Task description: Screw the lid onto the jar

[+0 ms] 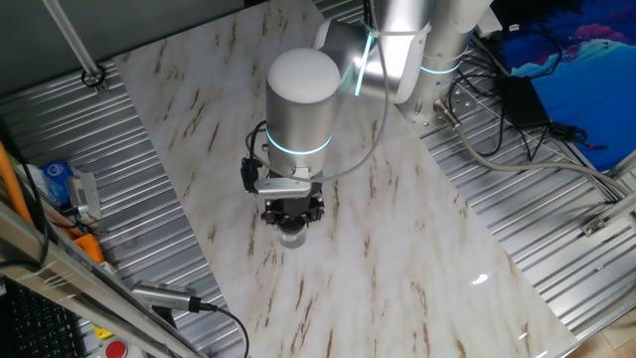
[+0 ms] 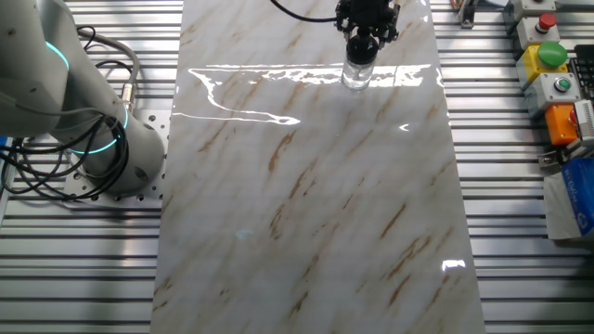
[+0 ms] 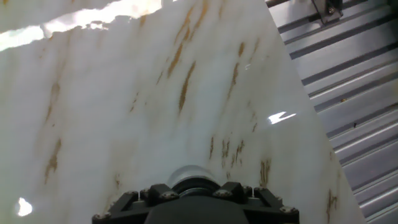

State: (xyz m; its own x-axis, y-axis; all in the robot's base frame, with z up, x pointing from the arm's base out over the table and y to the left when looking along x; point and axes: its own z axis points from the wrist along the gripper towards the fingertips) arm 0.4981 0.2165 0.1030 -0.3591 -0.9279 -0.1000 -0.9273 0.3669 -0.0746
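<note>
A marble-patterned table (image 2: 306,213) fills the frame, set among ribbed metal decking, with the Flexiv arm (image 1: 303,104) reaching over it from its base beside one long edge. In the other fixed view the arm's far end hangs just inside the table's far edge, well right of its middle and well away from both near corners. The hand (image 2: 364,37) points straight down there, poised directly over the jar (image 2: 357,74), a small clear glass cylinder standing upright on the marble.

In one fixed view the wrist and camera mount hide most of the hand, and only the jar's pale lower part shows beneath it. The hand view shows a dark round shape at the bottom edge, likely the lid (image 3: 194,184), seated over the jar's pale rim, though the hand's own body covers much of it. The fingers appear closed in around the jar's top, apparently gripping the lid; how tightly, and whether the threads have caught, cannot be told from these pictures.

The step in hand looks to be the turning itself. To do it well, the hand's axis should stay square over the jar's mouth, so the lid sits level and does not cross-thread. Downward pressure should be light, since nothing visible braces the jar and the polished marble offers little grip; too much twist could simply spin the glass along with the lid.
</note>
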